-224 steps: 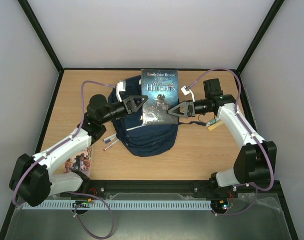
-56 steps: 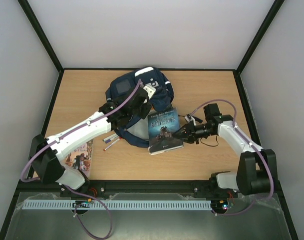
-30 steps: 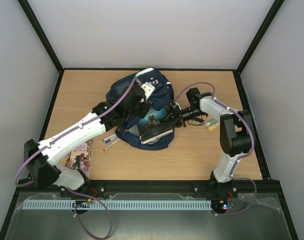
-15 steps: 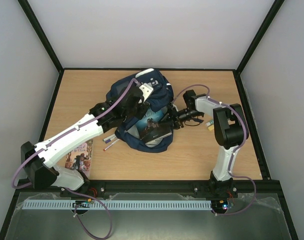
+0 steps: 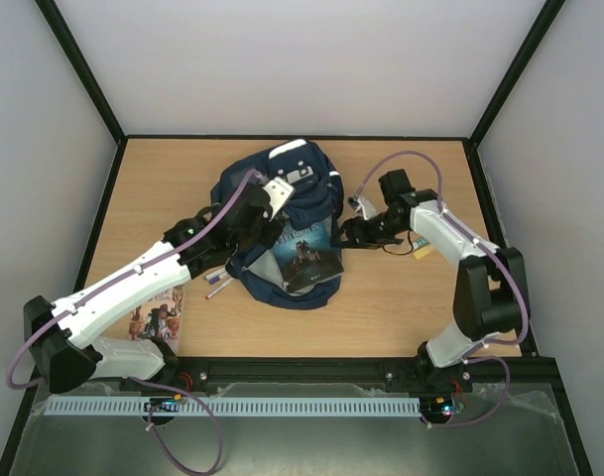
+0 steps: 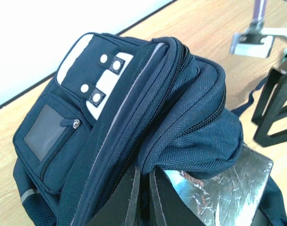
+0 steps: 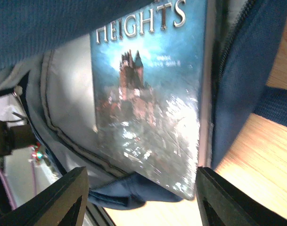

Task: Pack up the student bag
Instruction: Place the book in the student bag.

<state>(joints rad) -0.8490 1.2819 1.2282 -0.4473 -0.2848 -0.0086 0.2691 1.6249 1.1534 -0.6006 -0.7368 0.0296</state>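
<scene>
Left gripper (image 6: 143, 183), pinched shut on the lip of the bag (image 6: 105, 122) lying on the table (image 5: 153, 198), props its mouth over the half-inserted book (image 7: 148, 108) while the right gripper (image 7: 141, 181) stands wide behind it; a slipping fabric fold could close the mouth and jam the book.

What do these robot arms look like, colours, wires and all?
The left arm and right arm have white shells with black joints and bases. A purple cable loops along each. Each ends in a black two-fingered claw, left claw and right claw, its fingers shaped as hollow triangular frames.
</scene>
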